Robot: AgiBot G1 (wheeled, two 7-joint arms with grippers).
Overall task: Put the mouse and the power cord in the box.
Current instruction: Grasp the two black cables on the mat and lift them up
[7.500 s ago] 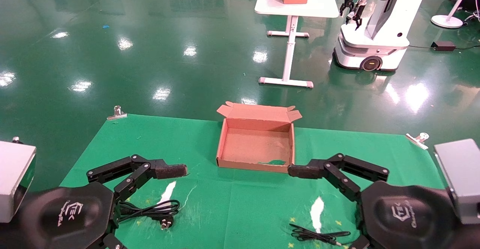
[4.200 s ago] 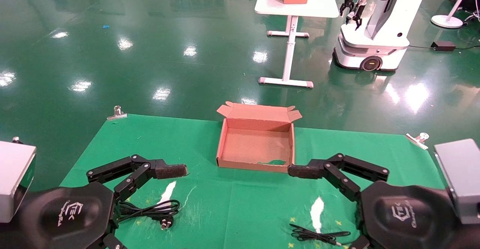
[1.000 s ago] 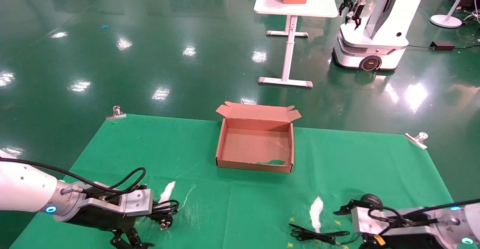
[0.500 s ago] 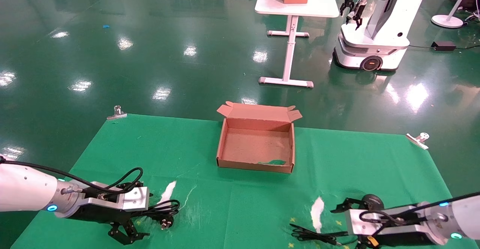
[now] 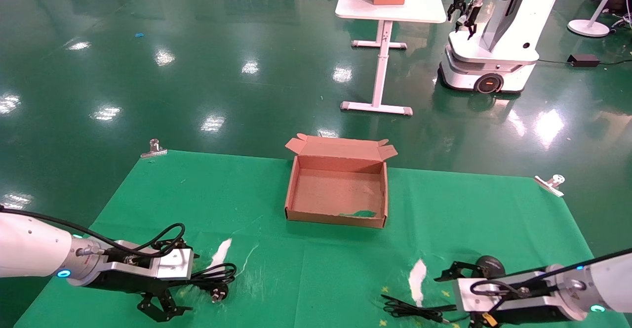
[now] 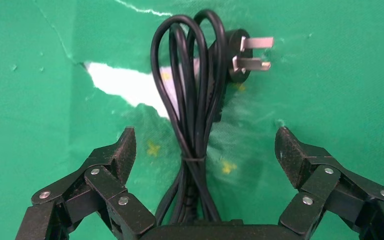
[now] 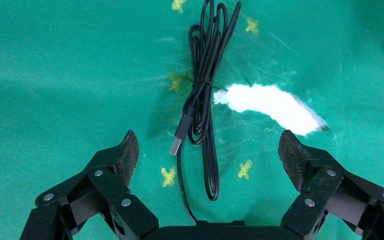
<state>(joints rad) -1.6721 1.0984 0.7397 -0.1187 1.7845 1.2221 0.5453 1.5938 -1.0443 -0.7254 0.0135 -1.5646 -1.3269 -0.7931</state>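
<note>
The power cord (image 5: 213, 274) lies coiled at the cloth's near left, its pronged plug (image 6: 242, 54) pointing toward the near edge. My left gripper (image 5: 192, 282) is open and low over the cloth, and the tied coil (image 6: 194, 150) runs between its fingers untouched. At the near right, my right gripper (image 5: 452, 302) is open over the mouse's thin bundled cable (image 7: 205, 90). A black rounded shape beside the wrist looks like the mouse (image 5: 489, 265); the right wrist view does not show it. The box (image 5: 335, 218) stands open and holds nothing, mid-table.
White tears in the green cloth (image 5: 219, 254) (image 5: 417, 274) lie near each cable. Metal clips (image 5: 154, 147) (image 5: 550, 182) hold the far corners. Beyond the table are another robot (image 5: 493, 31) and a white table (image 5: 390, 9) on the green floor.
Both arms have swung down from in front of the camera to low over the cloth. The left gripper now straddles the power cord, the right one the mouse cable. Nothing is gripped.
</note>
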